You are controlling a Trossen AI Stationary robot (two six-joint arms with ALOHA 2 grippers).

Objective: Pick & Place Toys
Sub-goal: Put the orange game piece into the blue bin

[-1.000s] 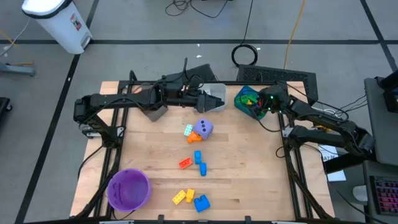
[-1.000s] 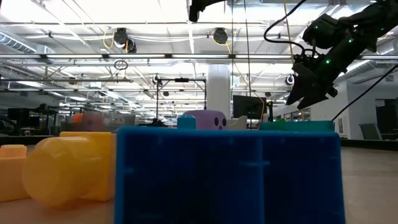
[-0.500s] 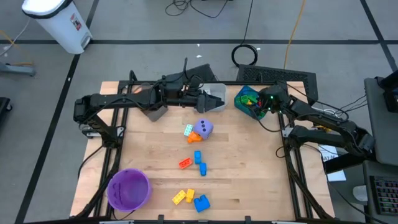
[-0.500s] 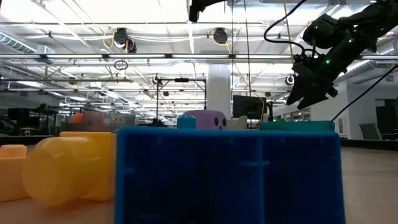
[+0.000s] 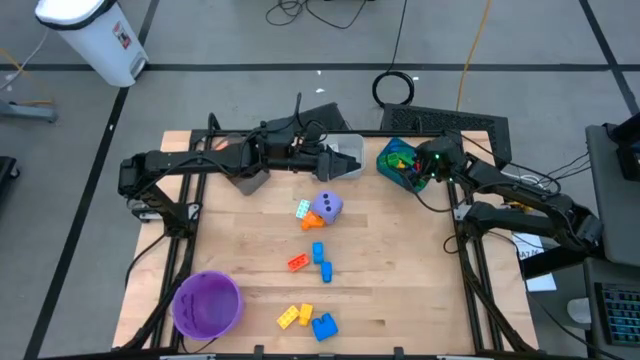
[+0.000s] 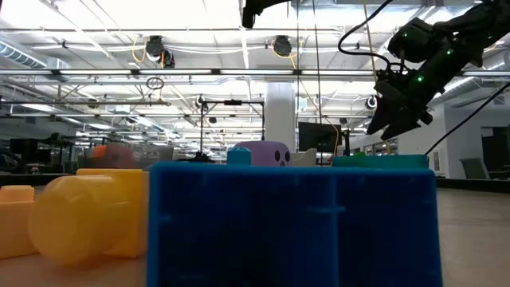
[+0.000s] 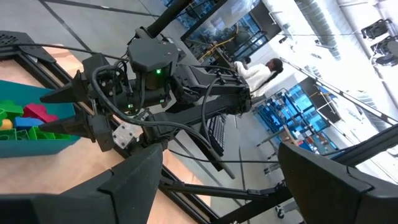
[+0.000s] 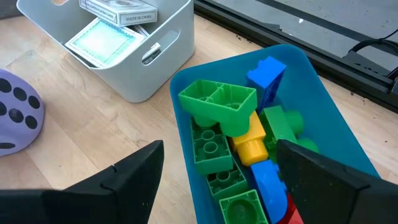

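Observation:
Loose toys lie on the wooden table: a purple dotted die [image 5: 328, 206] leaning on an orange die [image 5: 312, 221], a light cyan brick [image 5: 302, 209], blue bricks [image 5: 320, 258], a red brick [image 5: 297, 263], and yellow [image 5: 292, 316] and blue [image 5: 324, 325] bricks near the front edge. My left gripper [image 5: 357, 168] hangs open and empty over the grey bin [image 5: 345, 155]. My right gripper [image 5: 415, 172] is open and empty above the teal bin [image 8: 345, 134], which holds green, blue, yellow and red bricks [image 8: 217, 106]. Cards [image 8: 102, 37] lie in the grey bin.
A purple round bowl [image 5: 208, 303] stands at the front left corner. The grey bin and the teal bin [image 5: 398, 160] stand side by side at the far edge. The lower half of the low view is mostly filled by the near blue brick [image 6: 295, 223] and yellow bricks [image 6: 88, 215]. A person [image 7: 258, 70] shows beyond the table.

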